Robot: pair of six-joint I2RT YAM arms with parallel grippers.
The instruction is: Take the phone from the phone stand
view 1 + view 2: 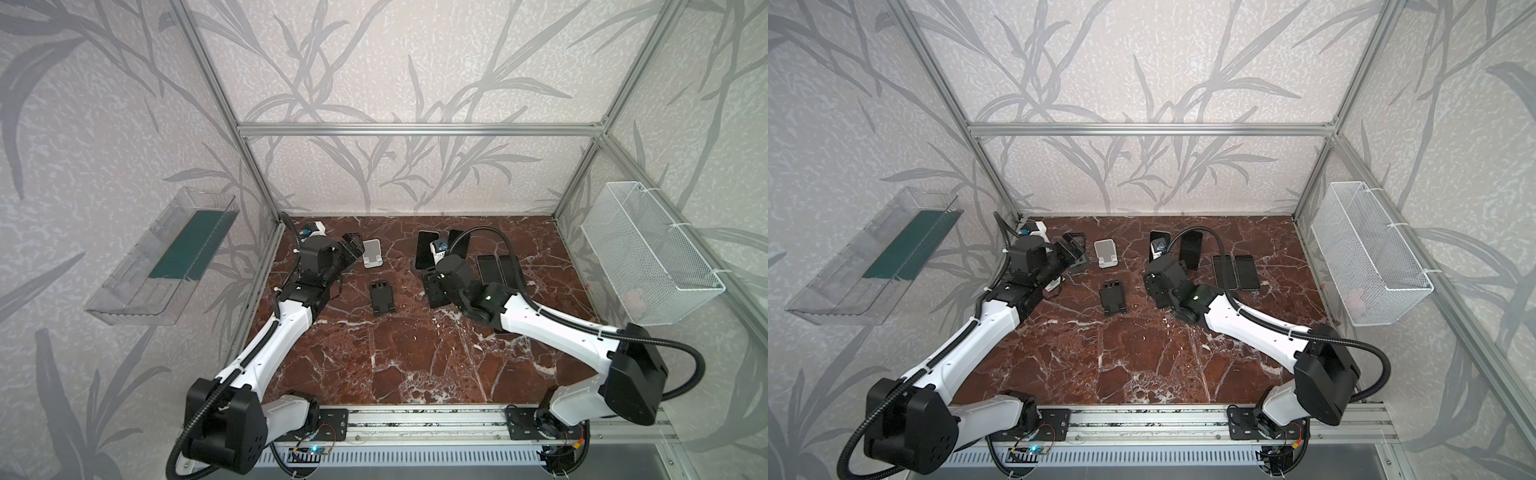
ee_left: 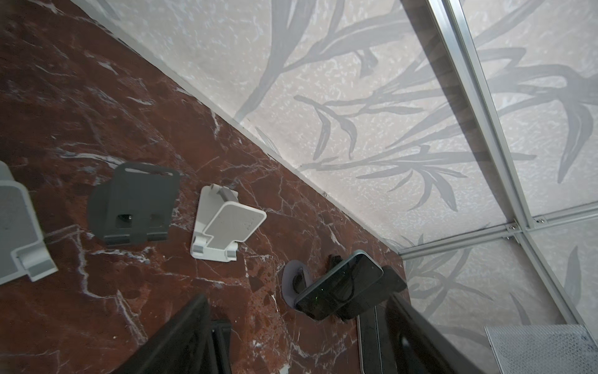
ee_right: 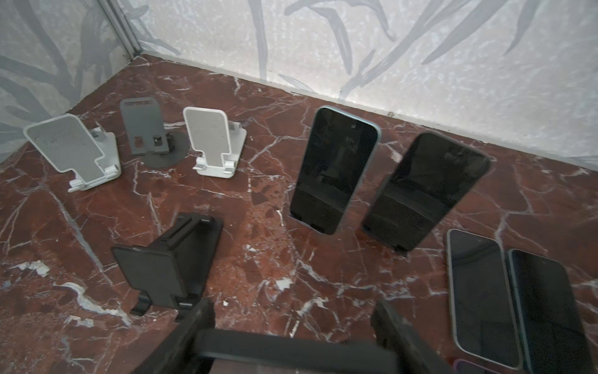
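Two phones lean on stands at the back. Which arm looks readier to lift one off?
Left, I'd guess. The left fingers stand open and empty, aimed toward the propped phones. The right fingers sit nearer, yet are closed on a black flat thing.

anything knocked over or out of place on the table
Nothing stands out. The four empty stands sit upright, two phones lean squarely on theirs, and three more phones lie flat, two of them side by side.
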